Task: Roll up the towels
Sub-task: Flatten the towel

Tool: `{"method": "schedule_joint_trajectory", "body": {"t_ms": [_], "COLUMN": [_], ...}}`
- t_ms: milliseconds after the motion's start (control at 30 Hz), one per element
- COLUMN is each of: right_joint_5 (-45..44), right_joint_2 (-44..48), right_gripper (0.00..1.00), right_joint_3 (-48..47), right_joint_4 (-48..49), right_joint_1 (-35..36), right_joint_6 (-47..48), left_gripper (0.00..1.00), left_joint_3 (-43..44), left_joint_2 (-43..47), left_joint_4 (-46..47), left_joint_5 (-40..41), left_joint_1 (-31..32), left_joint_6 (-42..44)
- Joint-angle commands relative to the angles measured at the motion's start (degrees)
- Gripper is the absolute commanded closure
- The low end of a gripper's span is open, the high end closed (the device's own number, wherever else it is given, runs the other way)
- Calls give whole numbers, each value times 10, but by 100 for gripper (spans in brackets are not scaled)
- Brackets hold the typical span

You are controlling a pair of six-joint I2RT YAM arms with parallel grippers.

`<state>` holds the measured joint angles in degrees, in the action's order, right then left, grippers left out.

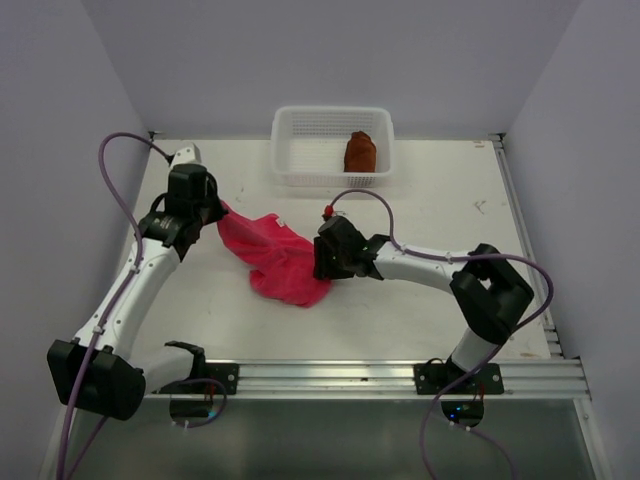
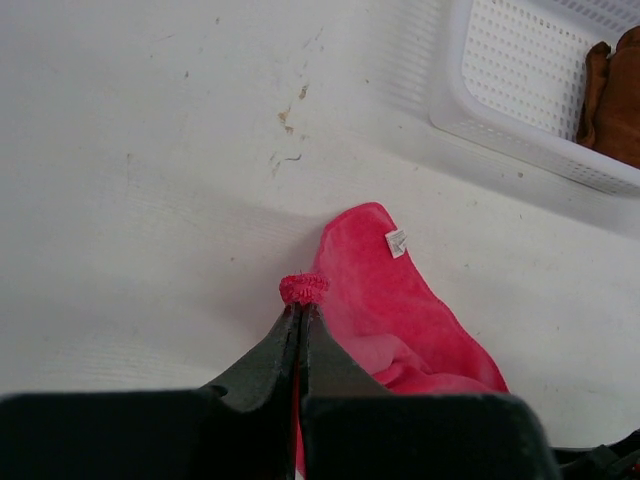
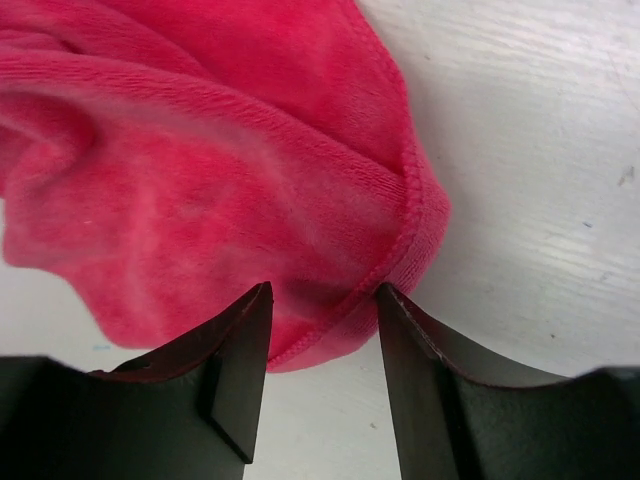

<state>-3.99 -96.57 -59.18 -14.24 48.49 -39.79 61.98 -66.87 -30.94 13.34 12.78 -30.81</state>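
At back, basket (image 1: 330, 178) holding brown towel (image 1: 360, 152), left jaws pinching pink towel (image 1: 278, 258), right jaws parted astride its hem

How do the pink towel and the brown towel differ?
The pink towel lies crumpled on the table; the brown towel sits as a compact bundle in the white basket. The left pincer pinches the pink towel's edge and the open right pincer straddles its hem; nothing touches the brown towel. Both are soft cloth.
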Motion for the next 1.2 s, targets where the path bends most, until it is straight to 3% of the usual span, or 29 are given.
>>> {"method": "schedule_joint_trajectory", "body": {"t_ms": [0,33,167,300,467,767,1000,1167], "right_joint_5": [-70,-70,-65,-68,-113,-148,-174,-115], "right_joint_2": [-16,-22,-38,-4,63,185,193,179], "right_gripper": [50,53,86,100,100,100,100,100], "right_joint_3": [-13,-12,-13,-21,-38,-162,-240,-241], "right_joint_4": [-41,-41,-38,-47,-109,-237,-282,-259], "right_joint_1": [1,1,1,0,-1,-30,-67,-120], "right_joint_6": [-40,-42,-43,-21,22,146,213,215], "left_gripper": [100,100,100,100,100,100,100,100], "left_joint_3": [5,8,29,69,111,209,229,183], "left_joint_2": [19,21,30,26,17,-4,9,59], "left_joint_4": [1,0,0,-10,-21,-57,-69,-27], "left_joint_5": [7,5,13,42,63,97,96,53], "left_joint_1": [-5,-6,-6,-11,-23,-30,-35,-35], "left_joint_6": [11,11,11,17,21,15,13,14]}}
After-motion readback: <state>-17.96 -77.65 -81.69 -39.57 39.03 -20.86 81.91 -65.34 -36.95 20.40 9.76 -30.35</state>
